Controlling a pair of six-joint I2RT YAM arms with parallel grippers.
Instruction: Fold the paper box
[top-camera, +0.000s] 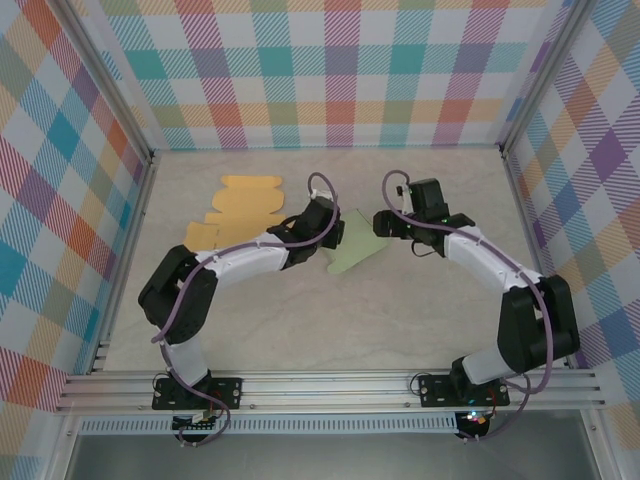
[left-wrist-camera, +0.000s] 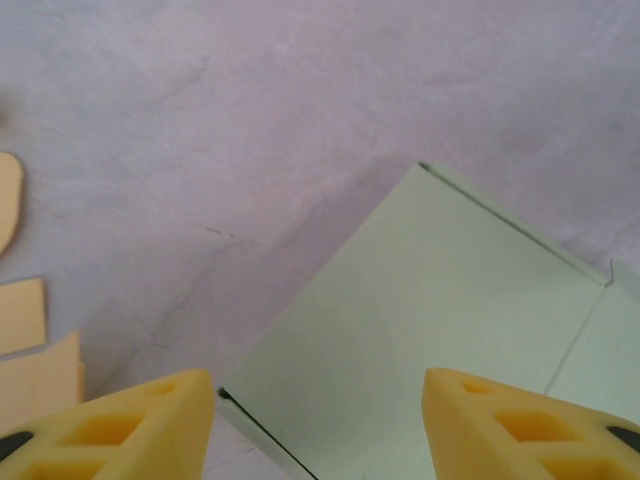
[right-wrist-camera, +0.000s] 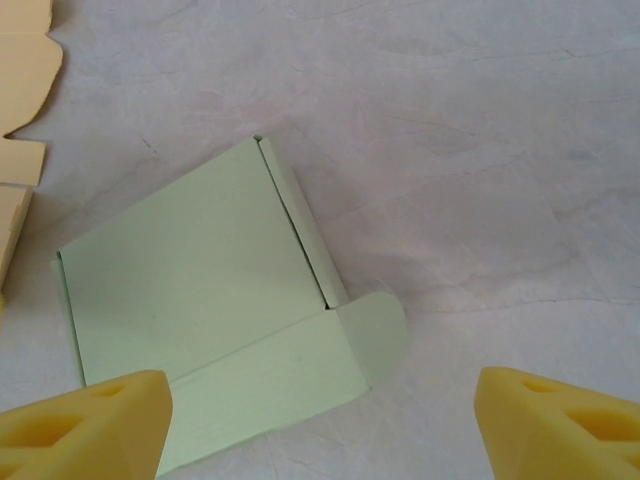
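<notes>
Both arms reach in from the near rail. The left gripper (top-camera: 333, 238) and right gripper (top-camera: 380, 222) hang wide-jawed, holding nothing, on either side of the pale green box (top-camera: 355, 252), which lies flat mid-table. The right wrist view catches its rounded tab (right-wrist-camera: 375, 335) and narrow side flap (right-wrist-camera: 305, 230). Farther left, yellow cutouts (top-camera: 238, 208) lie flat.

Right hand (right-wrist-camera: 320, 405), spread wide, hovers above pale green paper box (right-wrist-camera: 200, 290).

A flat orange-yellow card cutout with scalloped edges (top-camera: 240, 212) lies far left on the pale marbled beige tabletop (top-camera: 400, 320). Pastel plaid walls (top-camera: 340, 70) enclose three sides; a ribbed aluminium rail (top-camera: 330, 385) spans the near edge
</notes>
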